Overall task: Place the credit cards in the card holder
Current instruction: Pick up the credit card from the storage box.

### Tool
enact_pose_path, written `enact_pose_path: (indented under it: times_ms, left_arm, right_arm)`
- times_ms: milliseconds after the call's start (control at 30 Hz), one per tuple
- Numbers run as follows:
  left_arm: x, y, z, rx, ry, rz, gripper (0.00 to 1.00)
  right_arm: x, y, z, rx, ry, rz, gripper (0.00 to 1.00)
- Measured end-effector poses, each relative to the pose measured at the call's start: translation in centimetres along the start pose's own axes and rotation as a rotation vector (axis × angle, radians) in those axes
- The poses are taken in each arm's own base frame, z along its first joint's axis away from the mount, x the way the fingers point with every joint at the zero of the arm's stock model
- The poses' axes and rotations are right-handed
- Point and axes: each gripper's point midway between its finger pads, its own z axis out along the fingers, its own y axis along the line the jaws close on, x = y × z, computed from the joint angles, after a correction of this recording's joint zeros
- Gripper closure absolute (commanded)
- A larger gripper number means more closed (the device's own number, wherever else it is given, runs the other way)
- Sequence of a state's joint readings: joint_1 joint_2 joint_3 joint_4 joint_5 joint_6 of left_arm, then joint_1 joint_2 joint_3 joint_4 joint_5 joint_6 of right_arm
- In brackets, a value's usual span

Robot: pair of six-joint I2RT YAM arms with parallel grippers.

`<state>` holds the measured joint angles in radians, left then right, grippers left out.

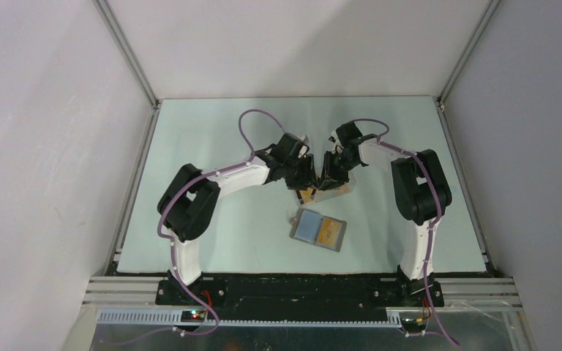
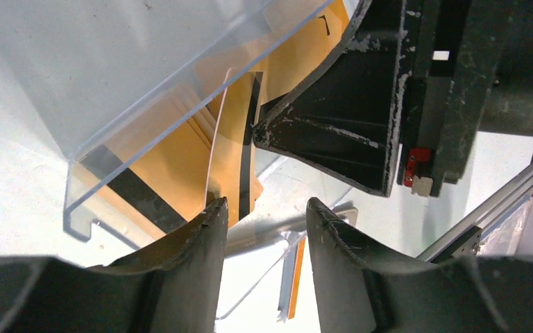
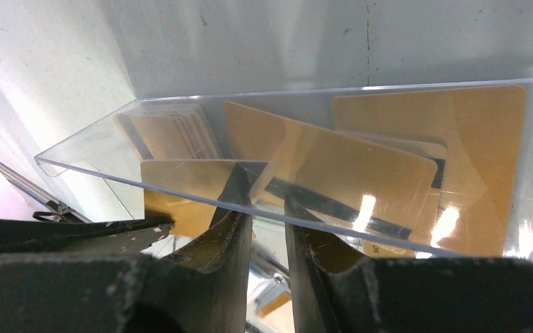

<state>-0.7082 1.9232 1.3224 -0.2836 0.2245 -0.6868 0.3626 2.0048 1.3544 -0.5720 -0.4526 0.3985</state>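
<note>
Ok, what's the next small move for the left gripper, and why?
Probably nudge the left gripper sideways so the upright card sits between its open jaws. The card's edge meets one fingertip instead, while the right gripper is at the clear box wall.

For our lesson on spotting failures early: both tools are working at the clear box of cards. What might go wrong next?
The left tool is open with one card standing on edge at its finger; closing could miss or knock it over. The right tool seems to rest against the clear box wall, so the box may tilt and spill.
</note>
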Motion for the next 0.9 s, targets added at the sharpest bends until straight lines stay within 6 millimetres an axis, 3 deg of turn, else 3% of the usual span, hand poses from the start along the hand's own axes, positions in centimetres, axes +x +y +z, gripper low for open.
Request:
enact_pose_path:
  times_ms: [400,900]
  left_arm:
    - [-2.8,-1.5,-4.1,-0.009,-0.132,0.053,0.44]
    - [0.6,-0.2,-0.6,-0.040,-0.007,0.030,0.42]
  right_arm:
    - [0.0,0.0,0.0,0.000,0.000,0.000,0.71]
    - [0.1,0.1,0.0,-0.009,0.004,0.002,0.70]
